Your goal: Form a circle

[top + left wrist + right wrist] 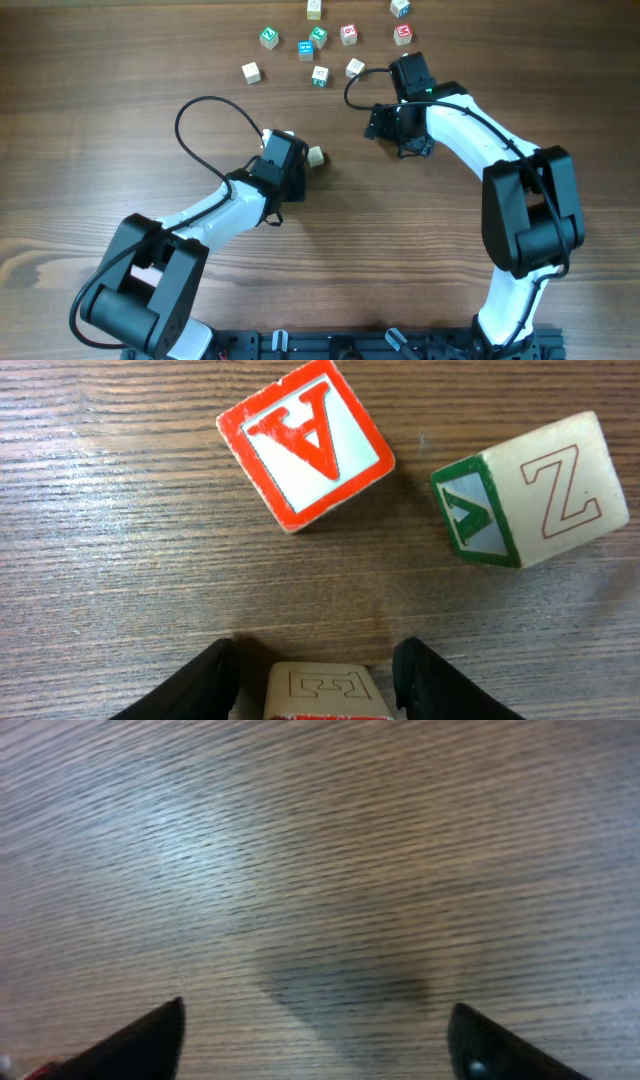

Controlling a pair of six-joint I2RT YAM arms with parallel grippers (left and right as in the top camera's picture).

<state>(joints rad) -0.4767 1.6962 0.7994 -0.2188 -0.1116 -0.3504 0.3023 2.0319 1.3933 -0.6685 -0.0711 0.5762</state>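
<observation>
The left gripper [315,655] stands released, fingers [215,680] clear of the E cube [325,690] between them. With the red A cube [305,445] at 12 o'clock and the pale Z cube [530,490] at 2 o'clock, it makes the circle [316,155] near the middle of the table [100,120]. The right gripper [315,1020] hangs wide apart, holding nothing.

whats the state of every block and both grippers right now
left gripper, open, straddling one cube
right gripper, open, empty
pale wooden E cube, between the left jaws, not pinched
red-framed wooden A cube, flat on the wooden table, free
pale wooden Z cube with a green side, free, apart from the A cube
loose mixed-colour cubes, scattered, untouched
</observation>
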